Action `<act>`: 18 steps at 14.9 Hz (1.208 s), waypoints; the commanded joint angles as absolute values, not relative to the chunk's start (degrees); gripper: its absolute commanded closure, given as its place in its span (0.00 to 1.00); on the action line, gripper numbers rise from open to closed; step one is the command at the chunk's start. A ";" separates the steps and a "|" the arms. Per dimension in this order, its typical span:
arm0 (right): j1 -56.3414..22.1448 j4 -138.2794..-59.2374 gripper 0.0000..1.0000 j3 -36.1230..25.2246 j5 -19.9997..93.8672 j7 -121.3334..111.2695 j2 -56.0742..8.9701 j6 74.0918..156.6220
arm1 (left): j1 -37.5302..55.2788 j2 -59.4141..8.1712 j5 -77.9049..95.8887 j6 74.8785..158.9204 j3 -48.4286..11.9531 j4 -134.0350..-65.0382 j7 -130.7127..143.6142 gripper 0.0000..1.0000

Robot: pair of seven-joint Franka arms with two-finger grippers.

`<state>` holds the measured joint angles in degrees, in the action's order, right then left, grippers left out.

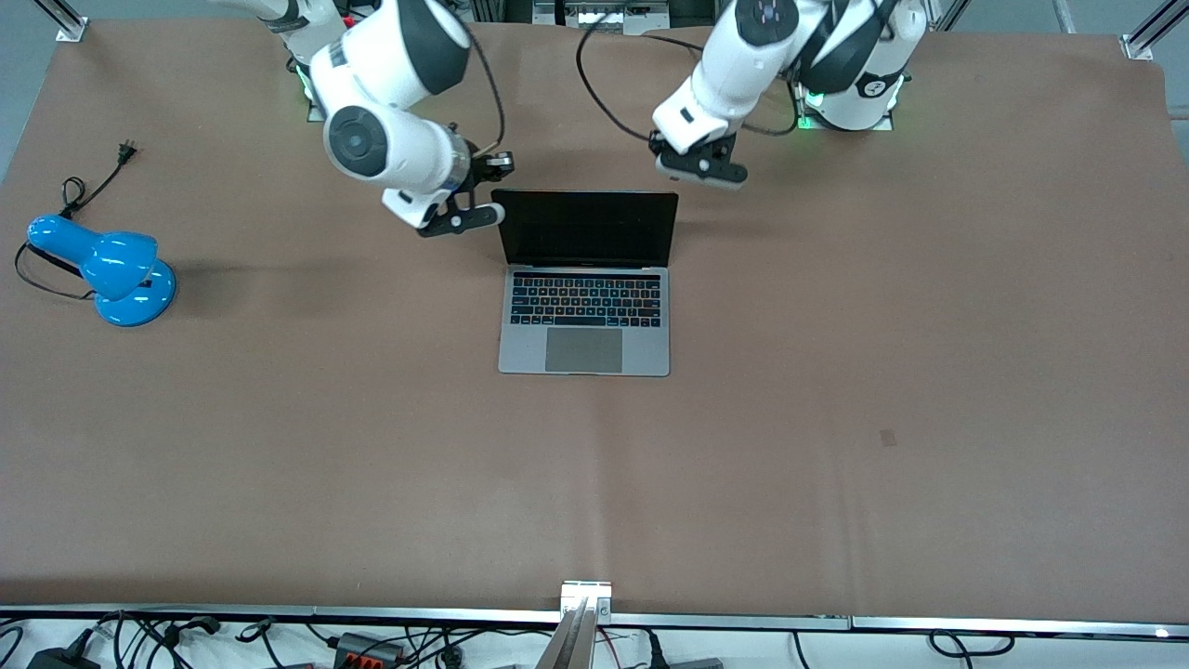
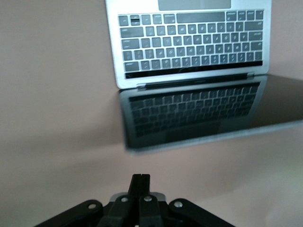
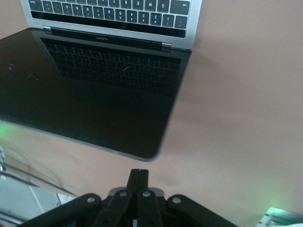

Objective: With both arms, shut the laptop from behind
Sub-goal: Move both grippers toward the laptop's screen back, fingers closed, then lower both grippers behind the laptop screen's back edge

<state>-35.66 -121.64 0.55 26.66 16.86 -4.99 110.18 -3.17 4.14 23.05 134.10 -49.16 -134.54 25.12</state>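
The laptop stands fully open on the counter. The right gripper and left gripper, jaws pressed together and empty, hover by the screen's top corners. Closing seems not yet begun.

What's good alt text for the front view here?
An open laptop, screen dark, sits mid-table, with the right gripper beside one top corner of its screen and the left gripper just above the other corner, both shut. A blue desk lamp, unplugged, lies toward the right arm's end of the brown table.
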 commanded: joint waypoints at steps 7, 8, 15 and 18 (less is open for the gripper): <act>-36.30 -119.63 1.00 -0.26 27.60 19.77 -9.14 117.86 | -4.22 -9.83 23.03 138.60 -48.52 -127.28 18.46 1.00; -36.21 -118.75 1.00 -0.26 27.60 20.12 -9.75 117.86 | -4.13 -10.37 23.03 138.60 -47.73 -126.31 18.37 1.00; -34.98 -111.81 1.00 -0.88 27.60 20.04 -15.46 118.39 | -4.04 -20.64 13.63 138.69 -42.19 -117.87 18.81 1.00; -33.40 -109.08 1.00 -0.88 27.51 20.04 -17.92 118.65 | -3.96 -24.86 10.38 138.69 -41.40 -114.62 19.07 1.00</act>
<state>-34.77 -112.37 -1.20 26.69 19.66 -15.49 118.87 -4.24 -20.30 13.05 138.86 -41.95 -118.77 19.69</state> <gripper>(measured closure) 0.991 0.991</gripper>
